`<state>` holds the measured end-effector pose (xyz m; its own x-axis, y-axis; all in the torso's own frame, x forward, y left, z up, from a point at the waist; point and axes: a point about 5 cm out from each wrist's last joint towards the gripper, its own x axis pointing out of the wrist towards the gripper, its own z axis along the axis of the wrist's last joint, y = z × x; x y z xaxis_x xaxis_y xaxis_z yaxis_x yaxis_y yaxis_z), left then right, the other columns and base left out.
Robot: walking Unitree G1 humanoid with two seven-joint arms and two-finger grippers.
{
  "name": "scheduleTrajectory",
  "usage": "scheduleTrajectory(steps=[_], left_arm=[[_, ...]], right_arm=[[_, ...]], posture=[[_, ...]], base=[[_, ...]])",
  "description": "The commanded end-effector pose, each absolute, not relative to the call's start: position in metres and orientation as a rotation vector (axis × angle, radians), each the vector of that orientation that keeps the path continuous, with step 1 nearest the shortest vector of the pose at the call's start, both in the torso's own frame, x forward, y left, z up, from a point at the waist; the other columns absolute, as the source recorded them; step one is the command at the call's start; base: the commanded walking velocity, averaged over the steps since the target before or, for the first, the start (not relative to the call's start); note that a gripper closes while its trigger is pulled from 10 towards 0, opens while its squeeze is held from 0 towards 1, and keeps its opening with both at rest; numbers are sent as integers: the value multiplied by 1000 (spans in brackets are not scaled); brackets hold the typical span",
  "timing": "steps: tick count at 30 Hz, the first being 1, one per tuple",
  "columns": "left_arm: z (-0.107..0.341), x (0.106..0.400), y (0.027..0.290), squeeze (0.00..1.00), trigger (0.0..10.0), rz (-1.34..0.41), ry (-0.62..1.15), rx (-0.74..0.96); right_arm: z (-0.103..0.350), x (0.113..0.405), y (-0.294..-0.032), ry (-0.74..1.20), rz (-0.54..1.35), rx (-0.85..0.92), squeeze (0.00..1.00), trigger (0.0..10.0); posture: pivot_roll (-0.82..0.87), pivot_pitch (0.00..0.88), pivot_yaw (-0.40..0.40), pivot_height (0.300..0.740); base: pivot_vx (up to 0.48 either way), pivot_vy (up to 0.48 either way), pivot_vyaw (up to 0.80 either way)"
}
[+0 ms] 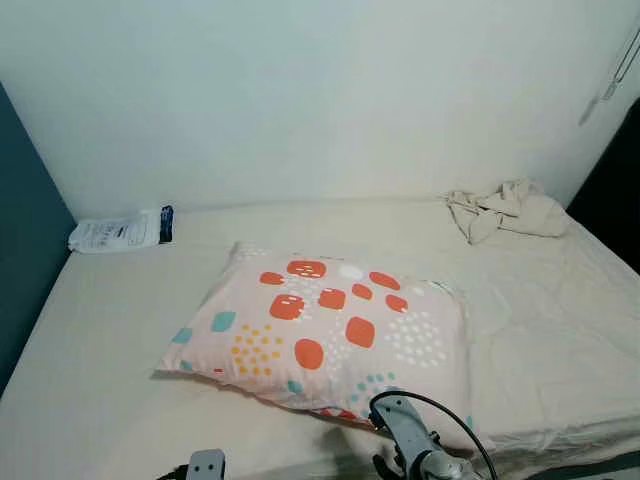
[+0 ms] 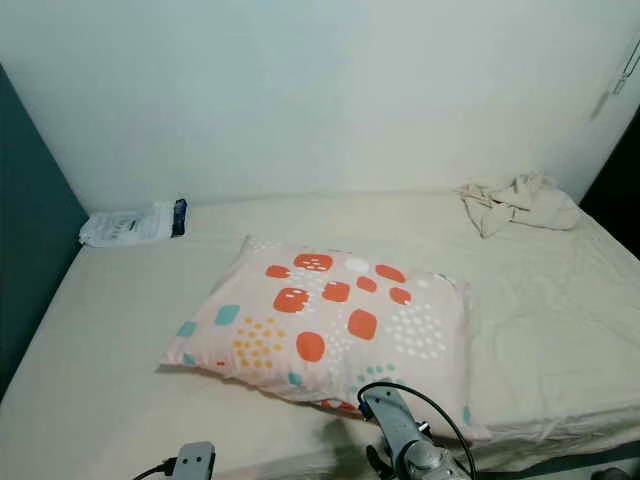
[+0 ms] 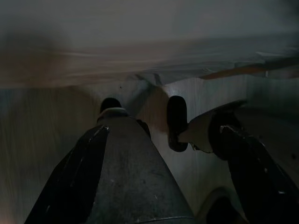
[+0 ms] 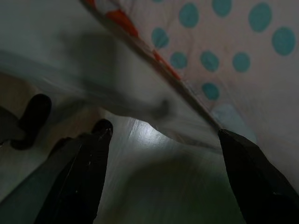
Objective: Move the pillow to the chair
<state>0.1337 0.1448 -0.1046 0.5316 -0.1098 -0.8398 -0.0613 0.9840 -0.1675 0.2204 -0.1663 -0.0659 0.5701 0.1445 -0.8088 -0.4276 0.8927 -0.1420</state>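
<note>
At the far left of the bed (image 1: 90, 400), a white plastic packet (image 1: 115, 234) with a dark blue end is lying against the wall (image 1: 300, 90), close to the teal panel (image 1: 25, 250) that is bordering the mattress. There is dark printing on the packet, but it is too small to read.

The left gripper (image 3: 142, 121) is hanging low at the bed's near edge; from the head camera just its silver wrist (image 1: 207, 465) is peeking in at the bottom. In the dim left wrist view its two black fingers are standing clearly apart, holding nothing, with the near edge of the bed above them.

The pillow (image 1: 320, 335) is lying flat in the middle of the bed, pale pink and printed with orange rounded squares, yellow and white dots and small teal patches. It carries no writing.

The right gripper (image 4: 163, 154) is sitting just under the pillow's near corner, where the silver arm (image 1: 410, 440) with its looping black cable is rising. Its fingers are spread wide, one on each side of the pillow's teal-dotted edge, not closing on it.

At the far right corner a crumpled beige cloth (image 1: 505, 210) is resting by the wall.
</note>
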Motion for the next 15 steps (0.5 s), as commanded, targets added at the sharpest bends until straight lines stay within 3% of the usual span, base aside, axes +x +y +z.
scheduleTrajectory(steps=[1, 8, 12, 13, 14, 15], left_arm=[[-110, 119, 146, 0, 10000, -34, 1071, -171], [-110, 119, 150, 0, 10000, -6, 1065, -176], [-110, 119, 152, 0, 10000, -10, 1069, -168], [-110, 119, 154, 0, 10000, -10, 1072, -165], [-110, 118, 155, 0, 10000, -9, 1074, -163], [-110, 118, 156, 0, 10000, -8, 1075, -162]], right_arm=[[-63, 225, -168, 882, 296, -292, 0, 10000], [-38, 261, -167, 733, 118, 44, 0, 10000], [1, 302, -172, 525, 15, 276, 0, 10000], [9, 309, -175, 480, 2, 299, 353, 10000], [16, 315, -178, 449, -7, 301, 1000, 10000], [19, 317, -180, 434, -13, 297, 1000, 10000]], posture=[[-42, 34, -48, 740], [-39, 31, -38, 740], [-44, 32, -31, 740], [-45, 33, -29, 740], [-45, 35, -28, 740], [-45, 35, -28, 740]], base=[[0, -472, 0], [0, 0, 0], [0, 0, 0], [0, 0, 0], [0, 0, 0], [0, 0, 0]])
